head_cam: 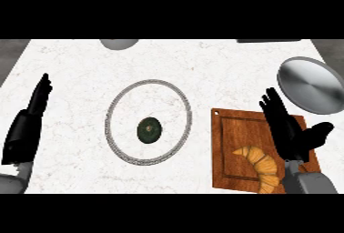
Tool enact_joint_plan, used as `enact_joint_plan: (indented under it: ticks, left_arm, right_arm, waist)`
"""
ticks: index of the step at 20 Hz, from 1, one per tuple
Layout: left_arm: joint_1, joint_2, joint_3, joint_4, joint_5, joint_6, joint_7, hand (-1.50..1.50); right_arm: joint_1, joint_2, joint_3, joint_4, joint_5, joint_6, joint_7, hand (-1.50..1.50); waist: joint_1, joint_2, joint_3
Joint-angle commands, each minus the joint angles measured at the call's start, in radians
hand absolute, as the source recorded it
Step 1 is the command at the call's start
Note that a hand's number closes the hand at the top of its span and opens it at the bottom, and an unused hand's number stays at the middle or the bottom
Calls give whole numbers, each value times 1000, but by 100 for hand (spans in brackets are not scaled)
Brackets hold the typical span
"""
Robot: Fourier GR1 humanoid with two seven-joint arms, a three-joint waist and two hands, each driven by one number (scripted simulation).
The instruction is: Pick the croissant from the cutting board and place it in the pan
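Note:
A golden croissant [263, 166] lies on the near part of a wooden cutting board [236, 136] at the right of the counter. My right hand [290, 132] hovers over the board's right side, just beyond and right of the croissant, fingers straight and thumb spread, holding nothing. The pan [310, 84], a round grey metal disc, sits at the far right beyond the board. My left hand [27, 127] rests open at the left edge, fingers pointing away.
A glass plate with a grey rim [113, 118] and a dark green fruit or vegetable on it lies in the counter's middle. A grey round object [119, 43] shows at the far edge, and a dark item [269, 41] at the far right.

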Motion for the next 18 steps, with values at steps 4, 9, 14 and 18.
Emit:
enact_joint_plan:
  ticks: [4,9,14,18]
  left_arm:
    - [2,-156,-97,-5,149,-109,75,0]
    - [31,-273,-160,13,284,-181,160,0]
    - [44,-261,-124,-13,349,-233,184,0]
    - [19,-278,-142,-21,338,-205,240,0]
  right_arm:
    - [-168,-143,252,-161,186,261,-78,150]
    - [-328,-342,311,-267,504,280,-272,-150]
    - [-197,-374,289,-281,534,245,-632,-150]
    - [-212,-513,430,-322,783,299,-519,-150]
  waist:
    - [56,10,-21]
    - [32,7,-19]
    - [29,11,-10]
    - [24,2,-13]
